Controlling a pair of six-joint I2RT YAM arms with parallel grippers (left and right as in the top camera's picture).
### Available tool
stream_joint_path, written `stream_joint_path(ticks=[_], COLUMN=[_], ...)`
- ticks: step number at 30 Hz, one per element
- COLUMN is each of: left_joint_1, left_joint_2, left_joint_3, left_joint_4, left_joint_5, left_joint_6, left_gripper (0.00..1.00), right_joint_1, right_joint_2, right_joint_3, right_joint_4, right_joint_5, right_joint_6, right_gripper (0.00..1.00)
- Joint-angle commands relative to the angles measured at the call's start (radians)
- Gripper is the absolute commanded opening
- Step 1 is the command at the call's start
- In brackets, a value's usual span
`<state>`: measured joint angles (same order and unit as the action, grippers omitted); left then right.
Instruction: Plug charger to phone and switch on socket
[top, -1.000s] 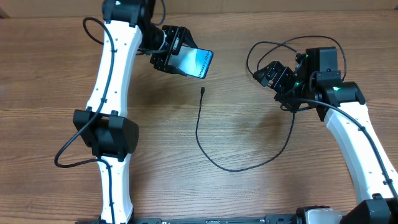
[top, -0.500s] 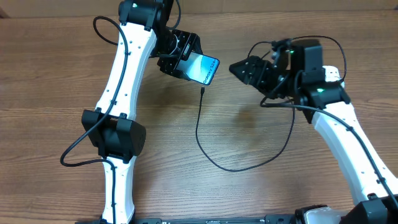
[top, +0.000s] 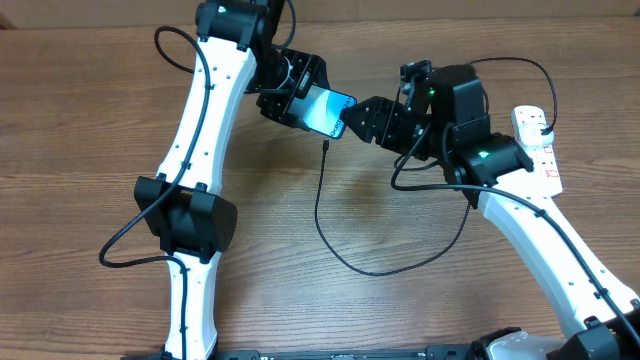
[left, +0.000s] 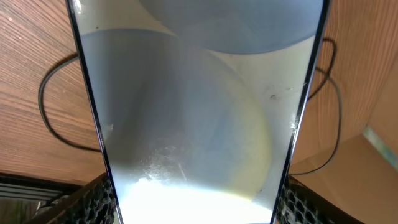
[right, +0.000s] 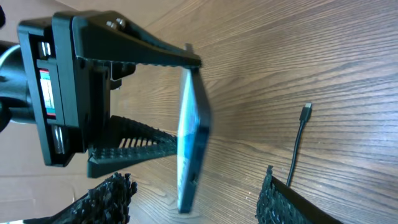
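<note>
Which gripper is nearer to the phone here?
Left. The left gripper grips the phone by one end, off the table; the right gripper is open at its free end, no contact visible.

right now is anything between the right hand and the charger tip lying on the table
Nothing visible does. The charger tip lies bare on the table, in plain view of the open right hand. The phone, clamped in the left hand, hangs off to one side.
</note>
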<state>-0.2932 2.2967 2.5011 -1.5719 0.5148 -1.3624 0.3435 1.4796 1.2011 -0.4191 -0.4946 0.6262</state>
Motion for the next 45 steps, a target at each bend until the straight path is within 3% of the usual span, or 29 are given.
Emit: stream_joint_path(ticks=[1, 20, 31, 45], left_joint_1=[-0.030, -0.087, -0.088, -0.088], left_joint_2=[-0.002, -0.002, -0.002, -0.002], left_joint_3=[0.033, 0.033, 0.033, 0.033], left_joint_4=[0.002, 0.003, 0.002, 0.002], left_joint_5=[0.011, 0.037, 0.036, 0.036], left_joint_6=[-0.015, -0.047, -0.052, -0.053], left_gripper=[0.59, 0.62, 0.63, 0.63], right_joint_1=[0.027, 0.043, 0.048, 0.048], right_joint_2=[0.004, 0.038, 0.088, 0.088], right_joint_3=[0.023, 0.011, 0.011, 0.011], right_joint_4=[0.006, 0.006, 0.013, 0.058], right_joint_5=[0.064, 0.097, 0.093, 0.071], right_joint_6=[0.006, 0.089, 0.089, 0.089], right_gripper=[0.68, 0.50, 0.48, 0.38])
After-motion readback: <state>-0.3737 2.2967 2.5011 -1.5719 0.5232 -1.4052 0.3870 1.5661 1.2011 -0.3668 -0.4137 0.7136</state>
